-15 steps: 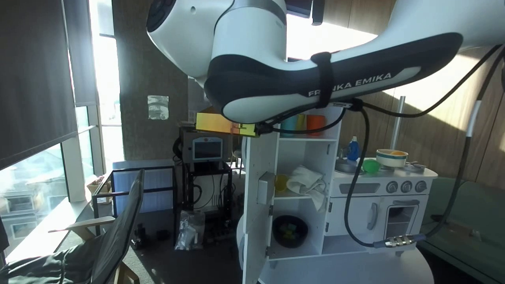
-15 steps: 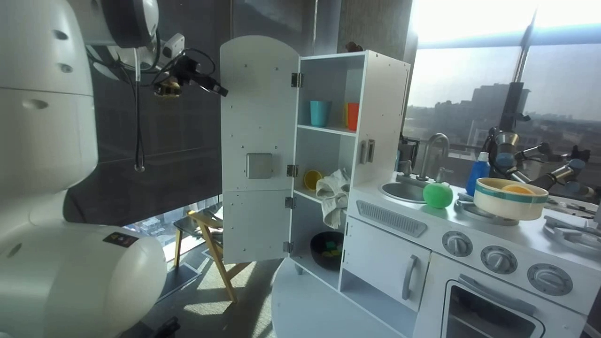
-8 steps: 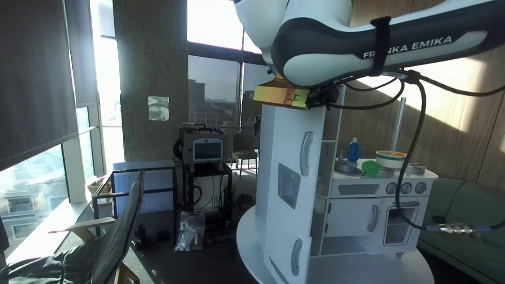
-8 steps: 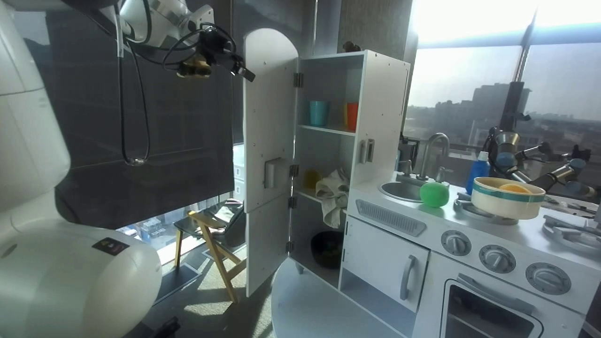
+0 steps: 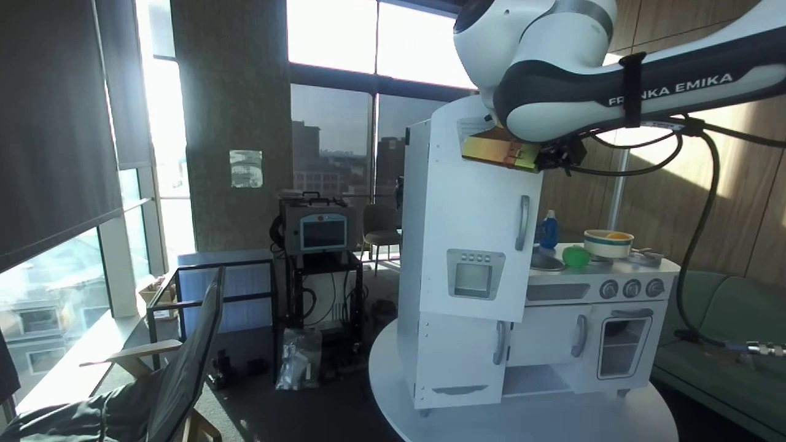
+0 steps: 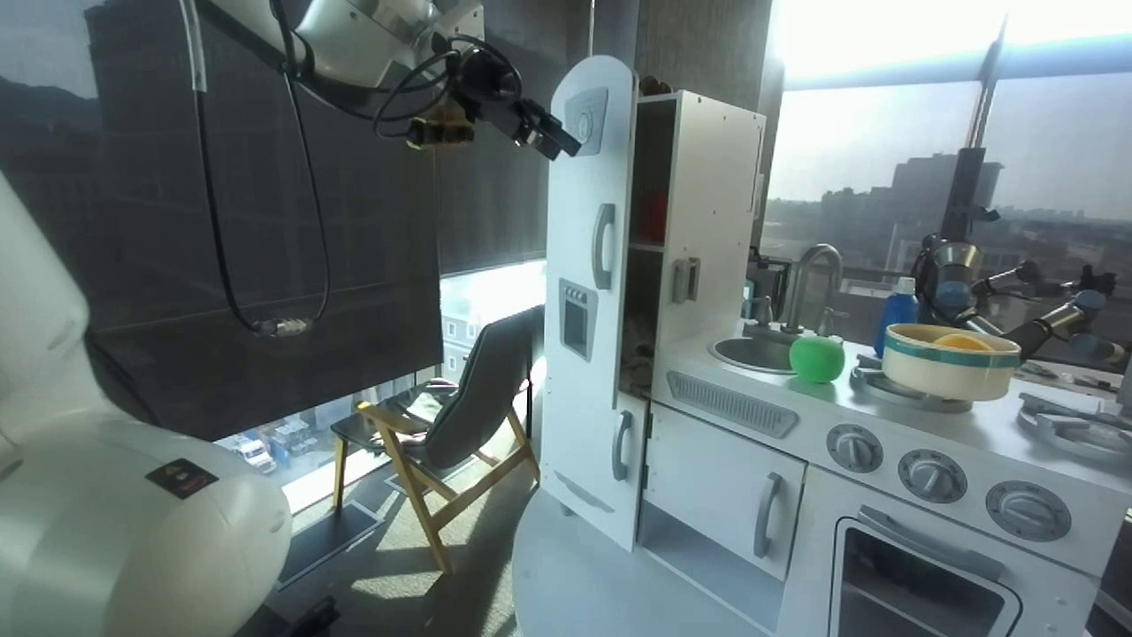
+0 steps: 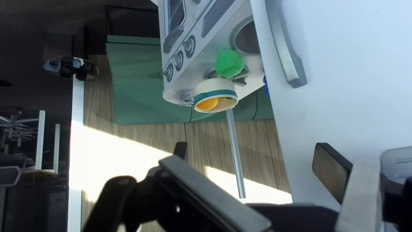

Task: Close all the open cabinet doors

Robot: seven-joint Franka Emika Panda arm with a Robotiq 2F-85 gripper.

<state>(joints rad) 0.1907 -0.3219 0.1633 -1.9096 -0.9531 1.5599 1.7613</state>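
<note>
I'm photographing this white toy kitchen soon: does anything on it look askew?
Yes: the tall, white, arch-topped door stands ajar, so it sits out of line with the smaller, squarish white door below; nothing looks spilled.

The gripper [image 7: 256,158] stands spread, one finger [image 7: 329,174] seen against the white cabinet door [image 7: 325,109] with its grey handle [image 7: 285,48], contact unclear. Beyond its edge, a round green object [image 7: 229,63] sits beside a cream pot [image 7: 212,86] holding something orange [image 7: 207,103].

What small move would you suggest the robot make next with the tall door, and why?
I'd probably nudge the tall door gently toward the cabinet: in an exterior view a gap shows along its free edge, and the gripper is near its front.
</note>
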